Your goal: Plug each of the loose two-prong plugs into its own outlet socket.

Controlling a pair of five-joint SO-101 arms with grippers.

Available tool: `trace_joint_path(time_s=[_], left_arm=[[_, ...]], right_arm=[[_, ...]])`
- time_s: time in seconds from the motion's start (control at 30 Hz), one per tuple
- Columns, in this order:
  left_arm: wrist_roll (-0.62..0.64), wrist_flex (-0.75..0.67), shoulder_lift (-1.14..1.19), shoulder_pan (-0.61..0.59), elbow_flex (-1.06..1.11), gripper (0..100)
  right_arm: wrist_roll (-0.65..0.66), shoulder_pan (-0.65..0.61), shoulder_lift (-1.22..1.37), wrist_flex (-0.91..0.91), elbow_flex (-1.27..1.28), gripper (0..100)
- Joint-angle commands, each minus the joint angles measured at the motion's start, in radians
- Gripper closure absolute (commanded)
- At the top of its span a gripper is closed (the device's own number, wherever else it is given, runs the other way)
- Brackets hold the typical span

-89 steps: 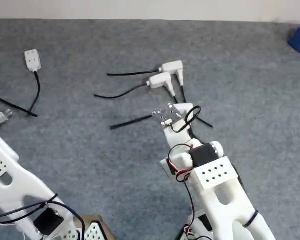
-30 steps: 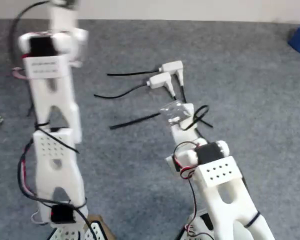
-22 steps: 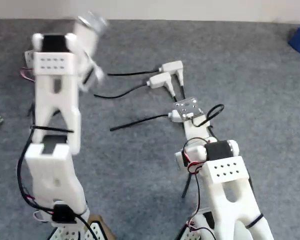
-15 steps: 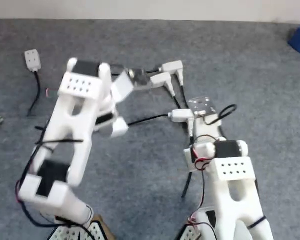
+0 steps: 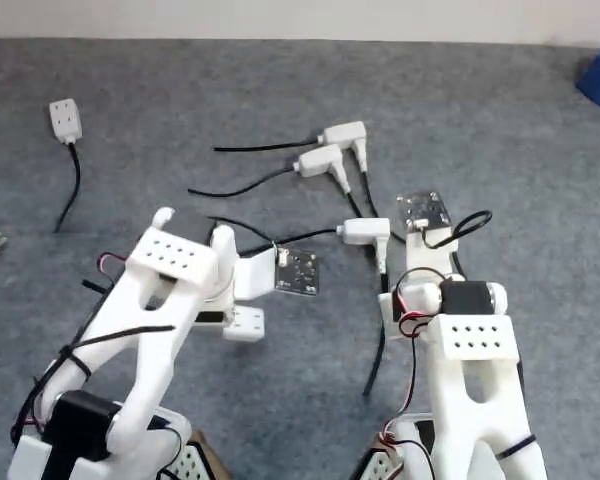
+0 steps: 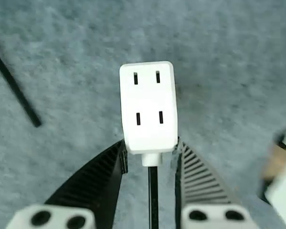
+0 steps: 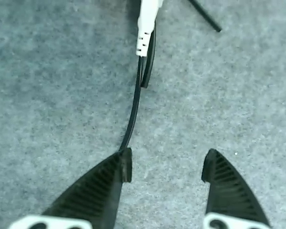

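Grip is firm: the left gripper [image 6: 151,149] clamps the cord end of the white outlet block [image 6: 148,102], which looks light and rigid. The right gripper [image 7: 168,160] hangs spread and empty over the grey carpet [image 7: 248,86], with the black cord [image 7: 133,112] of a white plug [image 7: 148,19] just beside one finger. The better hold is probably the plug's hard body, though another black cord lies right against it.

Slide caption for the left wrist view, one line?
Left end effector grips a white outlet socket by its cord end over grey carpet.
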Motion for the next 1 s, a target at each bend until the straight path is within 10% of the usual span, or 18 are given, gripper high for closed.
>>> trace_joint_path(time_s=[0.0,0.33,0.57,0.97], left_arm=[[-0.006,-0.137,-0.039,0.001,0.045,99],[-0.044,-0.135,-0.048,-0.064,0.082,71],[-0.184,-0.129,-0.050,-0.199,0.068,71],[0.077,-0.680,0.222,-1.017,-0.303,71]], right_arm=[[-0.009,0.012,-0.004,-0.013,-0.013,76.0],[-0.009,0.010,-0.004,-0.013,-0.013,76.0],[-0.009,0.010,-0.004,-0.013,-0.013,76.0],[-0.008,-0.045,-0.004,-0.013,-0.008,76.0]])
